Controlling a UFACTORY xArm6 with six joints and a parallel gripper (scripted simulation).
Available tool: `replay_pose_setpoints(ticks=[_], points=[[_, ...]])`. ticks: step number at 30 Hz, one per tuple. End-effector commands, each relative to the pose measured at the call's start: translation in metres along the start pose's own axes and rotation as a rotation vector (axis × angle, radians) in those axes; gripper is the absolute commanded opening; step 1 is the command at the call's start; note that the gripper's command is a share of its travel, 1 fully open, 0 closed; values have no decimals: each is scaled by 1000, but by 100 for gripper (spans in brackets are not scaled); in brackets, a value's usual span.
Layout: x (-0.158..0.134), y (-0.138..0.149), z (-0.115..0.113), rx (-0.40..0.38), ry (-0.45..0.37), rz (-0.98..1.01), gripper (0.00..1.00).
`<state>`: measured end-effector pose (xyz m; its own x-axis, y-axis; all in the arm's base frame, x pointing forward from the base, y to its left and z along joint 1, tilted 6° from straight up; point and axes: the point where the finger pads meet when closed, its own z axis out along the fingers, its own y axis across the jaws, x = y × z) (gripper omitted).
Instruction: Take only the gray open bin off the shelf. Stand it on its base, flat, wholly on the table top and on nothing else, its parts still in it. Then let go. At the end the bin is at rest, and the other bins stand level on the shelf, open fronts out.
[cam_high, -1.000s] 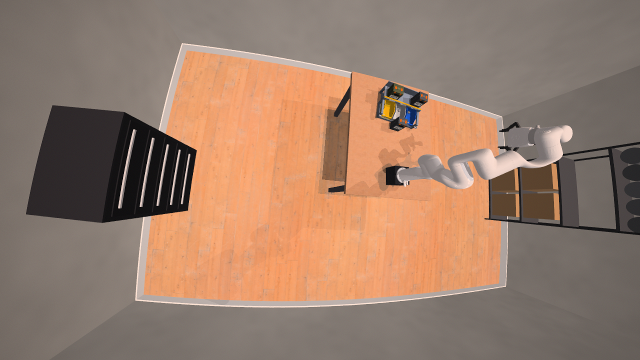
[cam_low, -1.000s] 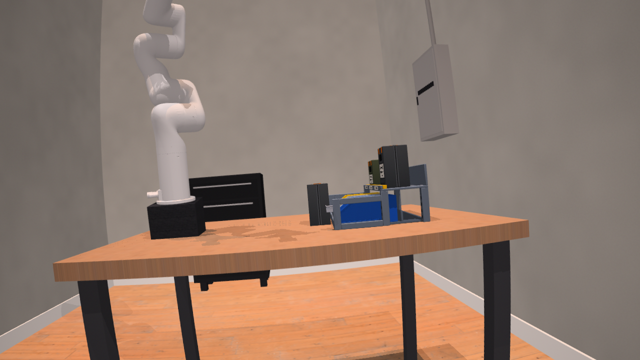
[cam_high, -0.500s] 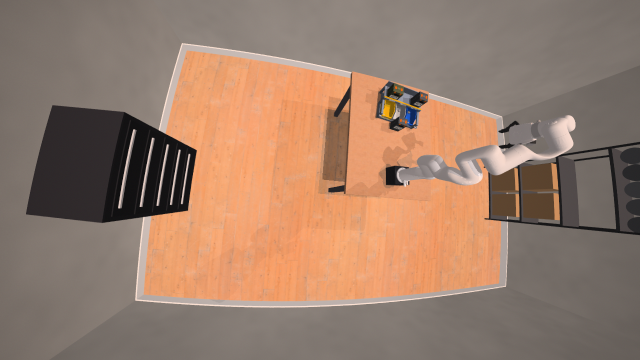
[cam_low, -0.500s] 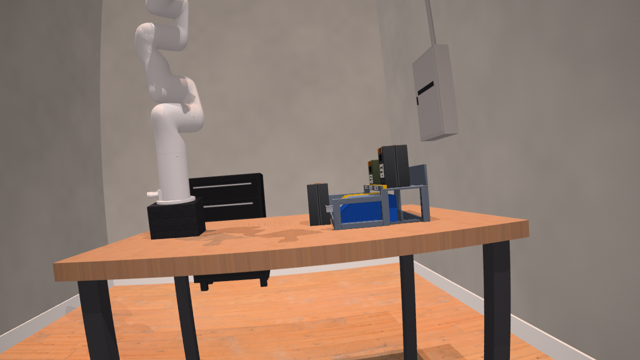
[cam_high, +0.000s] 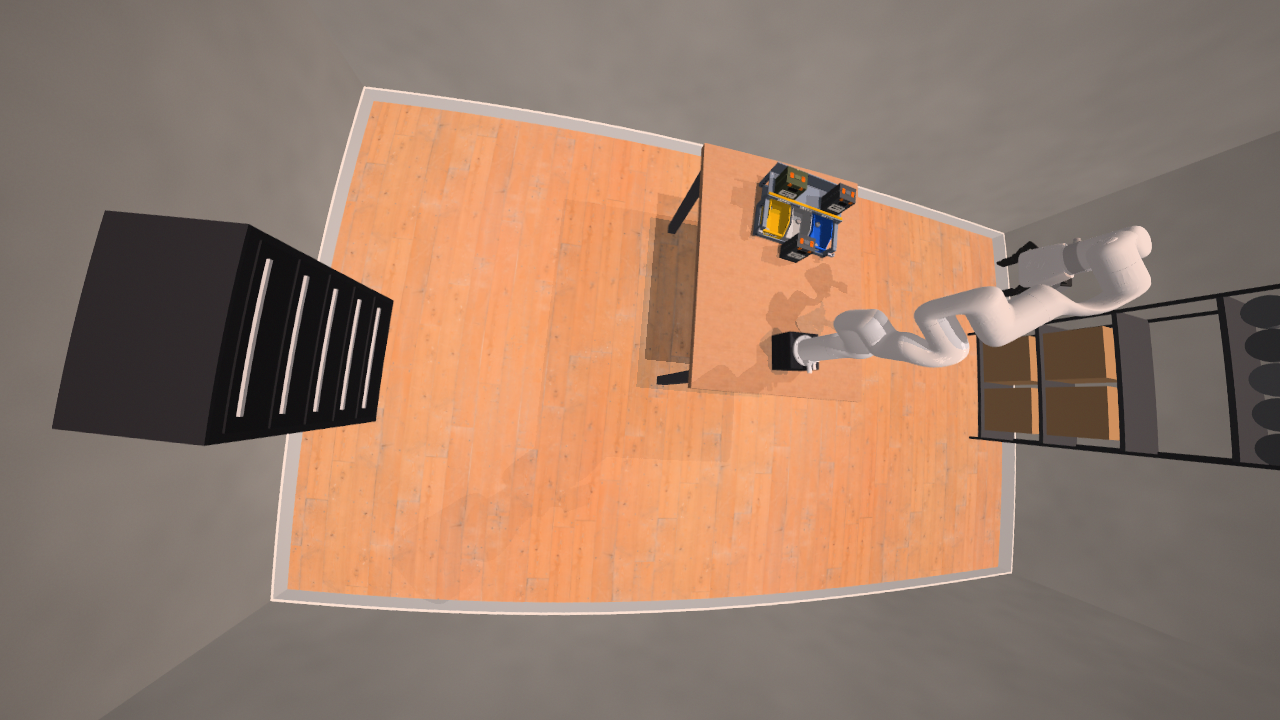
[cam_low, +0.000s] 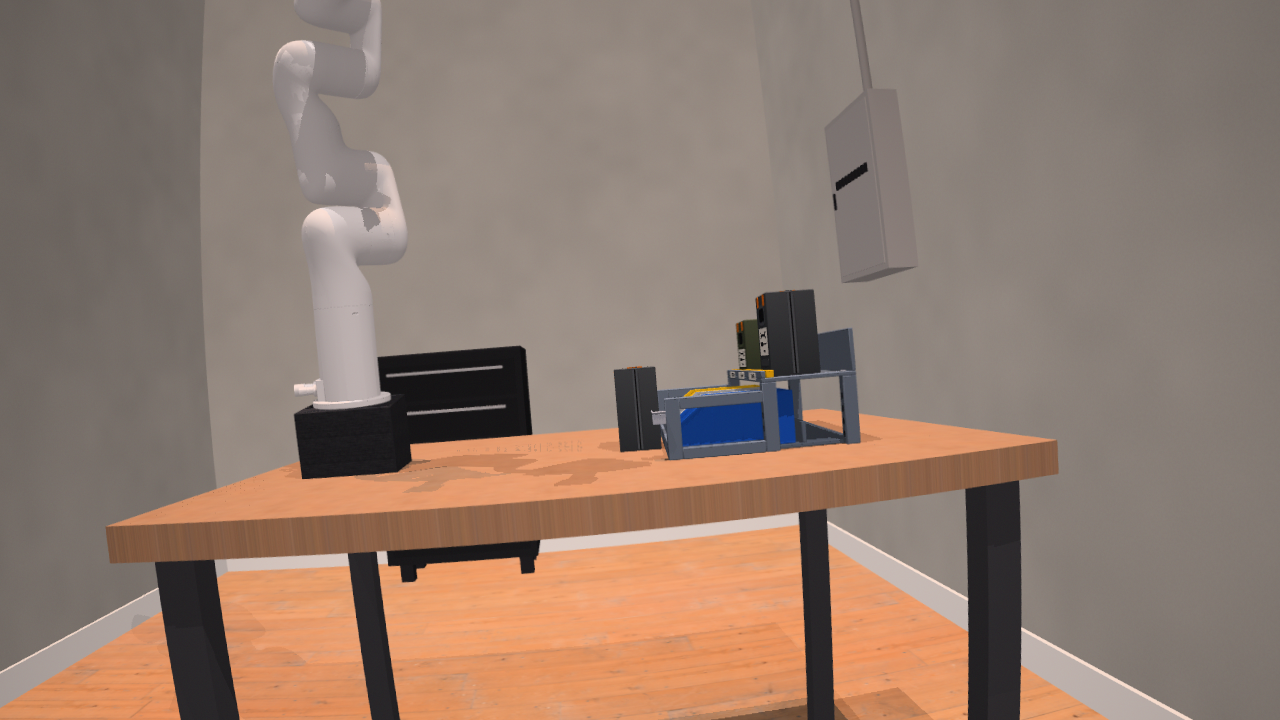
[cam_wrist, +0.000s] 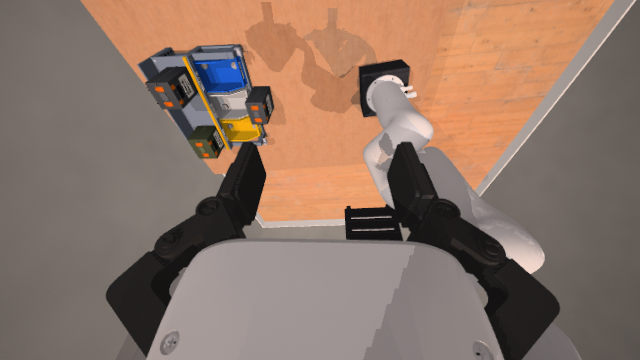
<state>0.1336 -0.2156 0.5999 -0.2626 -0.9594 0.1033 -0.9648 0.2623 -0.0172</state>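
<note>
A small gray shelf (cam_high: 801, 214) stands at the far end of the table (cam_high: 769, 277). The gray open bin (cam_high: 801, 223) sits in it between a yellow bin (cam_high: 777, 217) and a blue bin (cam_high: 821, 230). In the wrist view the gray bin (cam_wrist: 229, 105) lies between the blue bin (cam_wrist: 220, 75) and the yellow bin (cam_wrist: 240, 129). In the side view the blue bin (cam_low: 729, 420) hides the gray one. My gripper (cam_wrist: 325, 158) is open and empty, high above the table and far from the shelf; it also shows in the top view (cam_high: 1009, 273).
Two dark boxes (cam_wrist: 170, 87) (cam_wrist: 206, 142) stand on the shelf top, and a third box (cam_wrist: 260, 104) stands on the table at the shelf's front. The arm's black base (cam_high: 792, 349) sits on the table. A black drawer cabinet (cam_high: 214, 331) and a storage rack (cam_high: 1127, 376) stand on the floor.
</note>
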Motion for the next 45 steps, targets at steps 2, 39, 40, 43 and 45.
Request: replay_pose_setpoints(ticks=[2,39,40,43,45], points=[[0,0,-1,1,1,0,100],[-97,-86,-1,2,0,0,100],[-104,-93,-1,2,0,0,100],[-111,-99,-1,2,0,0,100],[-111,-99,-1,2,0,0,100]])
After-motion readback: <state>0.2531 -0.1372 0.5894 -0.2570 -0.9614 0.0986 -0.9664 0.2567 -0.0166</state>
